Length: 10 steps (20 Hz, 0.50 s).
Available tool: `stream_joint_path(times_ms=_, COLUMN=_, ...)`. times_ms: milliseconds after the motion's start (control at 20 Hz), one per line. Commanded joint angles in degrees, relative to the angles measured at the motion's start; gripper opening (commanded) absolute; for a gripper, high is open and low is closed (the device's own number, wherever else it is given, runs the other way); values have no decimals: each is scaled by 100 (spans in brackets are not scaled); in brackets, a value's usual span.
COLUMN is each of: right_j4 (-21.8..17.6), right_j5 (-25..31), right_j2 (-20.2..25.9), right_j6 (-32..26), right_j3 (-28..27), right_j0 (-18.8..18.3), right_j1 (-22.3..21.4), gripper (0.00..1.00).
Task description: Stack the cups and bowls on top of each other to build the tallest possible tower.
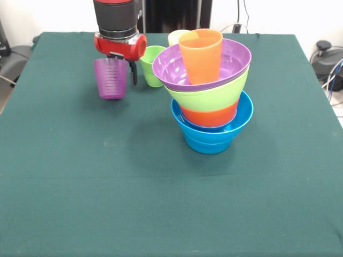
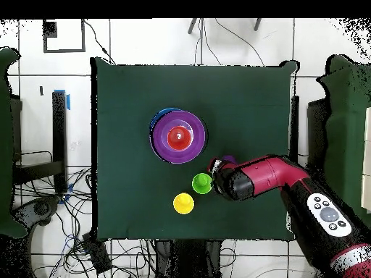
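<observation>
I see pincer [image 1: 119, 68] clamped on purple cup [image 1: 111, 78], cup hanging upright clear of green tabletop [image 1: 80, 176]; green cup [image 1: 151, 65] just beside it, yellow cup [image 1: 176, 37] behind; tower [image 1: 210, 101] stands mid-tabletop: blue bowl [image 1: 211, 136] at base, orange bowl [image 1: 210, 115], lime bowl [image 1: 206, 97], purple bowl [image 1: 236, 56], orange cup [image 1: 201, 54] on top; overhead, arm [image 2: 264, 177] reaches in from side.

Glossy smooth plastic bowls [image 1: 210, 80] and cups [image 1: 201, 53]; the table [image 1: 107, 182] wears matt green cloth.
</observation>
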Motion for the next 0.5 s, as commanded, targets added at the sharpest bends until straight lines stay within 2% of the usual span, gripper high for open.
stream_joint_path(times_ms=50, right_j4=-454, right_j5=-12, right_j2=128, right_j6=-1644, right_j3=-386, right_j0=191, right_j1=-117, gripper=100)
stream_joint_path(times_ms=500, right_j4=-484, right_j5=-75, right_j2=121, right_j6=-1576, right_j3=-362, right_j0=215, right_j1=-158, gripper=100)
